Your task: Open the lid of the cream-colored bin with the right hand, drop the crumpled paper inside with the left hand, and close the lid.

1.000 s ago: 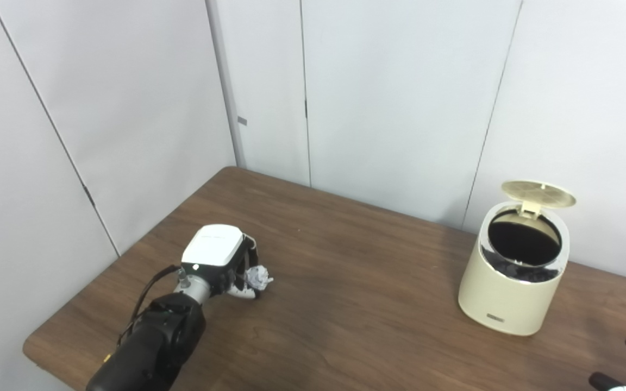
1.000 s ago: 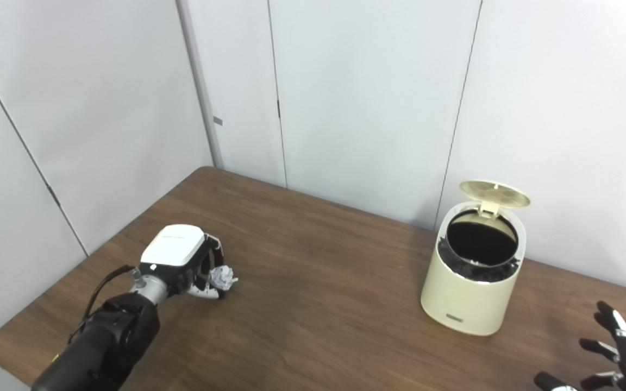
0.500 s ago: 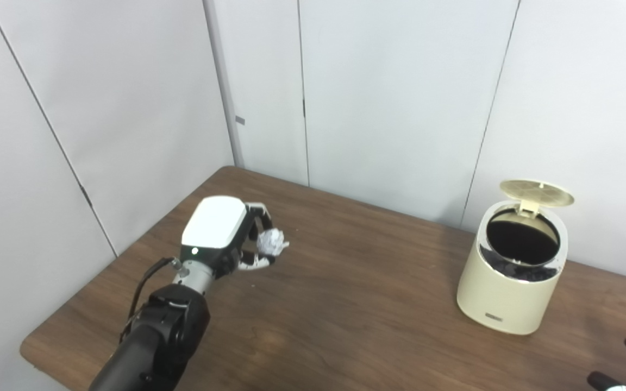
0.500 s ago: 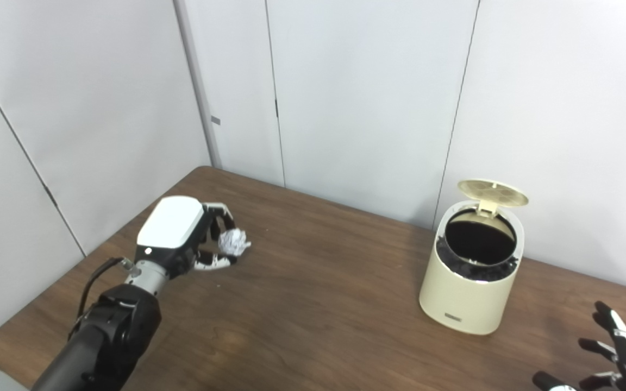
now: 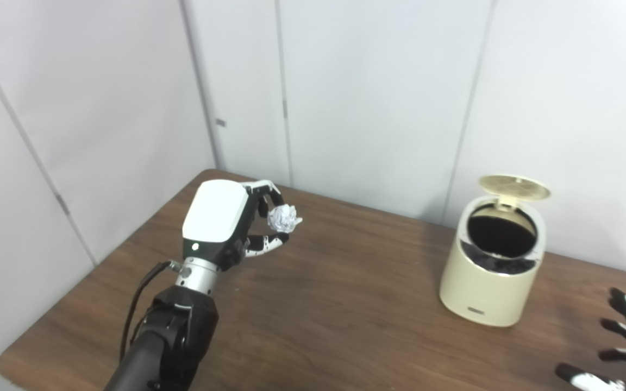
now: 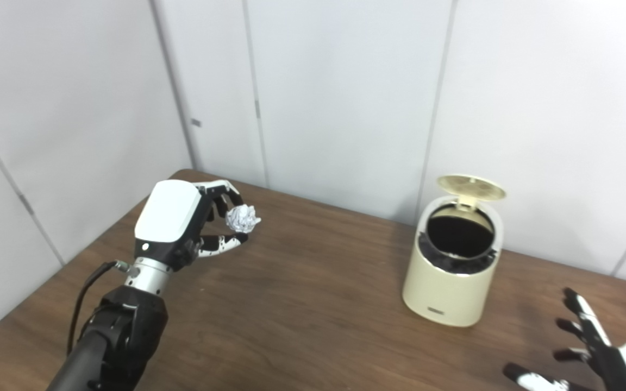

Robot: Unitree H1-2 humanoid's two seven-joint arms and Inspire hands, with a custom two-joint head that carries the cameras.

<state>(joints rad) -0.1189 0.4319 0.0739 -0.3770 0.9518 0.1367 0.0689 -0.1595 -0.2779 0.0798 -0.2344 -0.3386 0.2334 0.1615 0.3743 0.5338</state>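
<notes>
Woodgrain of a dark brown table (image 5: 345, 304) filled the lower half of both views, with a rounded near-left corner. Behind it, plain pale grey wall panels (image 5: 378, 92) divided by thin vertical seams closed off the room, meeting in a corner at the back left.

Above the left part of the table, the left hand (image 5: 226, 222) was raised clear of the surface, its white back plate turned toward the camera, on a black forearm with a thin cable looped beside the wrist. Its fingers (image 5: 264, 191) and thumb were curled around a crumpled paper ball (image 5: 283, 218), which was gripped between them.

Well apart to the right, the cream-colored bin (image 5: 489, 282) stood upright on the table near the back wall. Its round lid (image 5: 514, 186) was tipped up on a rear hinge, and the dark inside with a black liner was exposed. A small dark label was seen low on the bin's front, too small to be read.

At the lower right corner, the right hand (image 6: 590, 347) was held low near the table's front edge, its black fingers spread apart and nothing held in it.
</notes>
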